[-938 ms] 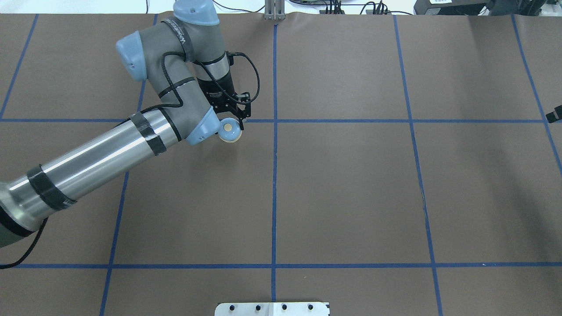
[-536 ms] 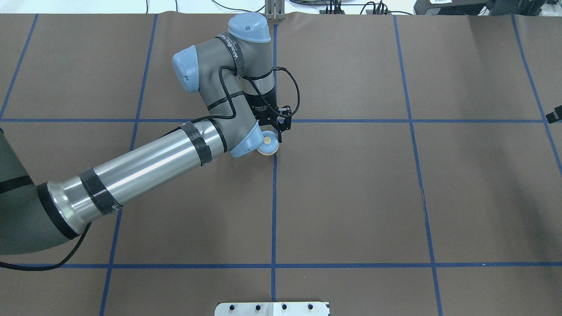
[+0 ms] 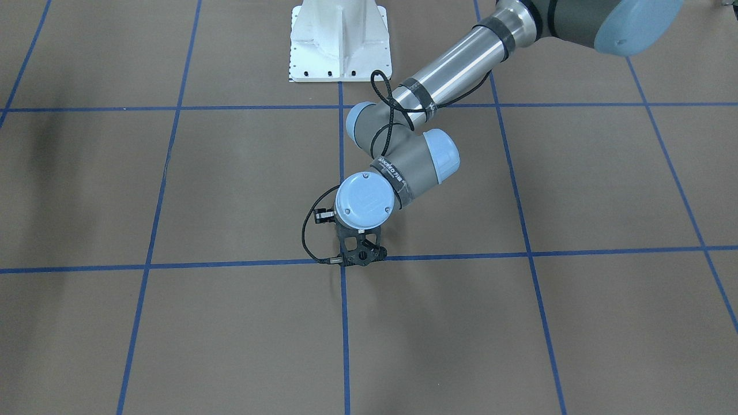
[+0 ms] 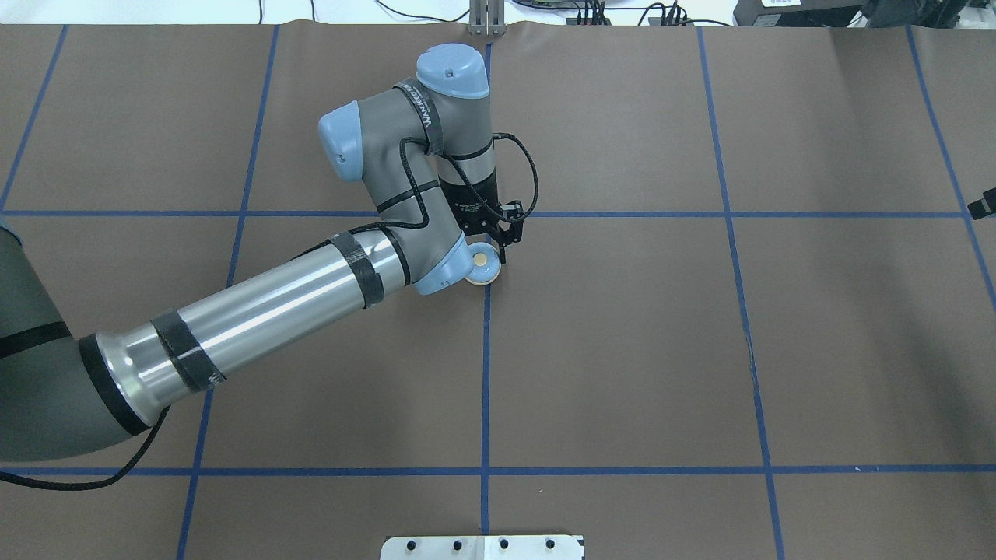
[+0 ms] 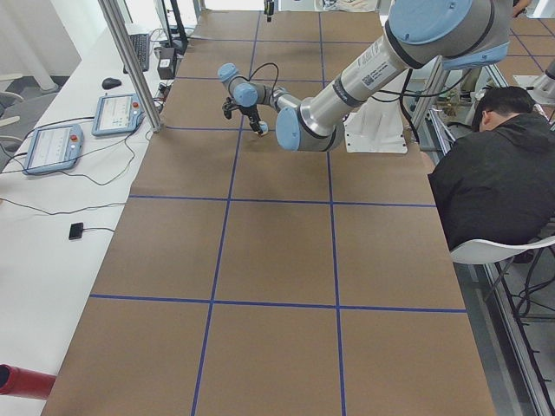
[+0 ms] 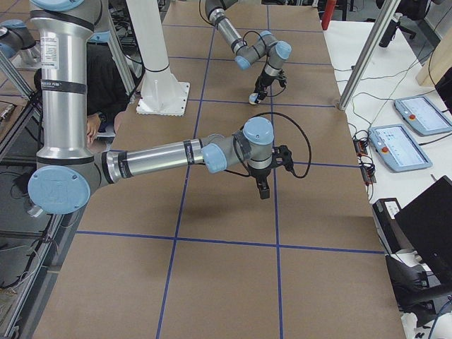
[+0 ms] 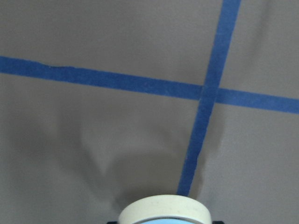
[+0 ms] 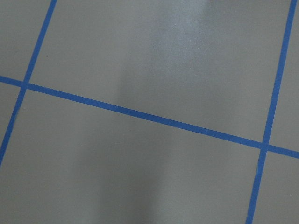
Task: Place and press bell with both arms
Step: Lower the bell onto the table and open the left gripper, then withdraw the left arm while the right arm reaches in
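Observation:
My left gripper (image 4: 498, 247) is shut on the bell (image 4: 484, 266), a small light blue dome with a cream button on top. It holds the bell low over the brown table, just left of the centre blue line and below the tape crossing. The left wrist view shows the bell's cream rim (image 7: 163, 211) at the bottom edge, with its shadow on the table. In the front-facing view the left gripper (image 3: 361, 256) hides the bell. My right gripper (image 6: 263, 189) hangs above the table far to the right. Only its tip (image 4: 982, 204) shows overhead, and I cannot tell how its jaws stand.
The brown table is marked with a blue tape grid (image 4: 486, 373). The white bolted pedestal (image 3: 340, 46) stands at the robot's side. A seated person (image 5: 494, 165) is beside the table. Tablets (image 5: 121, 113) lie on the white side bench.
My left arm has carried the bell to the right, from the left cell to the centre blue line, and a little toward the robot. The right gripper tip has not moved.

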### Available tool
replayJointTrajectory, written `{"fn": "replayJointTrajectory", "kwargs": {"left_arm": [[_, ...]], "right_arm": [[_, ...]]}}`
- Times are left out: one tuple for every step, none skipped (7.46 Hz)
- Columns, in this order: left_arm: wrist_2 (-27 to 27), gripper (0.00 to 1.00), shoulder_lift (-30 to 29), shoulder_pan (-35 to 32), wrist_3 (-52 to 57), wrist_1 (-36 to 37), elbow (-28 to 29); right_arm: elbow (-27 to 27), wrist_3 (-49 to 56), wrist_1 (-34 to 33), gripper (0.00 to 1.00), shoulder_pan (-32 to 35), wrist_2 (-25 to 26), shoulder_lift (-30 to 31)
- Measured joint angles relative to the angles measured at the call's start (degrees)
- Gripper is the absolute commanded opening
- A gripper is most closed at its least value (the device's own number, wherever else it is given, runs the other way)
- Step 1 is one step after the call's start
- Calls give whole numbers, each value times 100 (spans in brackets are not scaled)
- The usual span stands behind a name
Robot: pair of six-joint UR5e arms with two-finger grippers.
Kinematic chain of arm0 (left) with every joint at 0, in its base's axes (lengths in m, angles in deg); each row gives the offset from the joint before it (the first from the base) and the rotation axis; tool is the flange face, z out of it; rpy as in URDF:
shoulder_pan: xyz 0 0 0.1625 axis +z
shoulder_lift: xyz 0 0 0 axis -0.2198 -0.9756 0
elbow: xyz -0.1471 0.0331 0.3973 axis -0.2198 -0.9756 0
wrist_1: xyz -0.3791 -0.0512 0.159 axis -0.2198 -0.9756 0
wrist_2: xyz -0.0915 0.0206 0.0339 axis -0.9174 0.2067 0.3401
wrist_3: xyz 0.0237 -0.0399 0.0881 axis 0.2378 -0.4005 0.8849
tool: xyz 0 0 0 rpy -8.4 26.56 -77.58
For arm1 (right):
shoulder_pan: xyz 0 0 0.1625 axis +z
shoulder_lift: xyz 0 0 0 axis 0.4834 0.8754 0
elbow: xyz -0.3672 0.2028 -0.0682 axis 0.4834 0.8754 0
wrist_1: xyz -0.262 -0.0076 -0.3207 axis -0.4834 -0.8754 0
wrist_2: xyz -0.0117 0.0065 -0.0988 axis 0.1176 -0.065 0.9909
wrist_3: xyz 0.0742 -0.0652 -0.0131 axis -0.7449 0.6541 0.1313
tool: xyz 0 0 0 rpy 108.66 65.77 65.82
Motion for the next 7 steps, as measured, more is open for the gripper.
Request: {"fn": "replayJointTrajectory", "kwargs": {"left_arm": [[14,99,0,22,-1,-14,1],[27,100,0,32,-1,-20,-6],[82,100,-3,34,-2,-16,-36],[162,100,-2,13,-4,4,-130],[208,100,12,-84,-2,35,-323],[229,100,34,-261,-1,62,-562],[237,100,102,-493,3,79,-800]], "right_arm": [[1,-2,0,100,0,0,3],[2,-6,0,100,0,0,3],[-1,-8,0,100,0,-2,1],[-11,-29,0,100,0,-6,-6],[-18,-102,0,100,0,-12,-37],[-24,-212,0,100,0,-34,-112],[-27,-421,0,100,-7,-99,-238]]}}
